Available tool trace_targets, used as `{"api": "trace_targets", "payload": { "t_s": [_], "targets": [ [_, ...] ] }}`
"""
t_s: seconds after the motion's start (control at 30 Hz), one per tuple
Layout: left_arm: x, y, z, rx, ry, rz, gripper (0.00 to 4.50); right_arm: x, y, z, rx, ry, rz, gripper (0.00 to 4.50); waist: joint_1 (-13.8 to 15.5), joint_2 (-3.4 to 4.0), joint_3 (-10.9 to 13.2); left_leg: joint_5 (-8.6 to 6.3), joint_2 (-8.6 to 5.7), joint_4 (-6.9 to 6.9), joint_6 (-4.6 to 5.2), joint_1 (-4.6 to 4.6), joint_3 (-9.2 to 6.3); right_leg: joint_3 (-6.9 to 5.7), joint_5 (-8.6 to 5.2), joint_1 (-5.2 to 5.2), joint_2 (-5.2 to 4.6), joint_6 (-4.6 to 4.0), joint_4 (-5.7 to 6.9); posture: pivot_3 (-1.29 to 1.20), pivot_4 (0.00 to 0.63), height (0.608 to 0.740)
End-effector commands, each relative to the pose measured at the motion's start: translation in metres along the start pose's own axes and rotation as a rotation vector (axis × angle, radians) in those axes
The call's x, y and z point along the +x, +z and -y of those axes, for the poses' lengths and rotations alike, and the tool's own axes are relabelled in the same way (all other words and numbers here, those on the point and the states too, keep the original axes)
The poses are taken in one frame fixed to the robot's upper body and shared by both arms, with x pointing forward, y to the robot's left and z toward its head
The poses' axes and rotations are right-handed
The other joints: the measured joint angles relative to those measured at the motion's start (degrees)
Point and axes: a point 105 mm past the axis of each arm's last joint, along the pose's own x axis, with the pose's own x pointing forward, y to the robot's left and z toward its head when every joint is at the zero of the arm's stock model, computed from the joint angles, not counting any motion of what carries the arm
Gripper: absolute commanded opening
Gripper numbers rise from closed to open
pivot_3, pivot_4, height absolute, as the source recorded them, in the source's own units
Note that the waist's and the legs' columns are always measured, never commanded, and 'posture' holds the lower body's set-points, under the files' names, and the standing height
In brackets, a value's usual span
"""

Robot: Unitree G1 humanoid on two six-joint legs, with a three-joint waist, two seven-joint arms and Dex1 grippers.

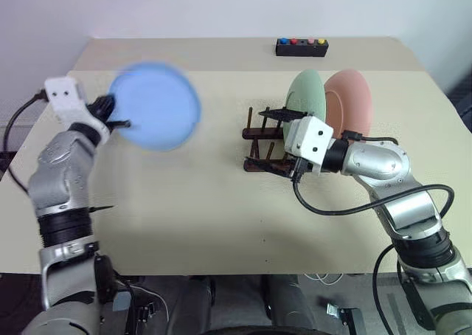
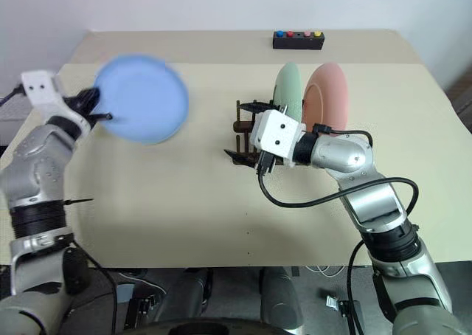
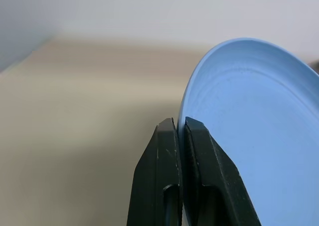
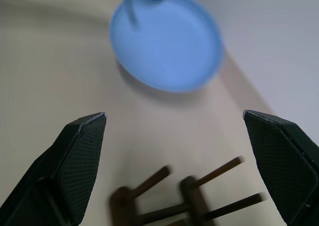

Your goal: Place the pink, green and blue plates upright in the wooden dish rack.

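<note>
The blue plate hangs in the air above the left part of the table, and my left gripper is shut on its rim; in the left wrist view both fingers pinch the plate's edge. The green plate and the pink plate stand upright side by side in the wooden dish rack. At the rack's near-left end my right gripper stands open and holds nothing. Its wrist view shows the rack's pegs below and the blue plate further off.
A small black box with coloured buttons sits at the far edge of the beige table. A black cable loops from my right gripper back to my right arm.
</note>
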Motion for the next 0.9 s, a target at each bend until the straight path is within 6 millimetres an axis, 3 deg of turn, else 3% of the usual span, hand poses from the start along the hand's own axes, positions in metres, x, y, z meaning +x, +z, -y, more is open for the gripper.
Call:
{"api": "trace_targets", "payload": {
  "t_s": [0.03,0.23,0.43,0.57,0.77,0.9],
  "targets": [
    [0.0,0.045,0.045,0.056,-0.127,0.179,0.1,0.006,0.007,0.01,-0.135,-0.048,0.008,4.5,-0.18,0.01,0.0,0.0,0.0,-0.02,0.0,0.0,0.01,0.0,0.0,0.0,0.0,0.0,0.0,0.0,0.15,0.74],
    [0.004,0.066,0.093,-0.013,-0.217,0.243,0.1,0.018,0.015,0.018,-0.365,-0.115,0.016,4.5,-0.45,0.01,0.0,0.0,0.0,-0.02,0.0,0.03,0.02,0.01,0.0,-0.02,0.02,0.0,0.01,0.0,0.15,0.74],
    [0.004,0.066,0.112,-0.071,-0.23,0.234,0.1,0.026,0.01,0.015,-0.519,-0.123,-0.006,4.5,-0.22,0.0,0.0,0.01,-0.01,-0.01,-0.01,0.01,0.02,0.01,0.0,-0.02,0.02,0.0,0.0,0.0,0.15,0.74],
    [0.003,0.063,0.113,-0.08,-0.234,0.218,0.0,0.029,0.004,0.011,-0.537,-0.106,-0.026,3.22,-0.31,0.01,0.0,0.01,-0.01,-0.01,-0.02,0.01,0.02,0.02,0.0,-0.02,0.02,0.0,0.0,0.0,0.15,0.74],
    [0.002,0.059,0.118,-0.096,-0.257,0.202,0.0,0.028,-0.003,0.009,-0.563,-0.094,-0.06,0.14,-0.23,0.0,0.0,0.02,-0.01,-0.01,-0.03,0.01,0.02,0.01,0.0,-0.01,0.02,0.0,0.0,0.0,0.15,0.74],
    [0.002,0.057,0.123,-0.105,-0.275,0.192,0.0,0.028,-0.005,0.007,-0.575,-0.091,-0.069,0.06,-0.24,0.0,0.0,0.02,-0.01,-0.01,-0.03,0.01,0.02,0.02,0.0,0.0,0.02,0.0,-0.01,0.0,0.15,0.74]
  ]
}}
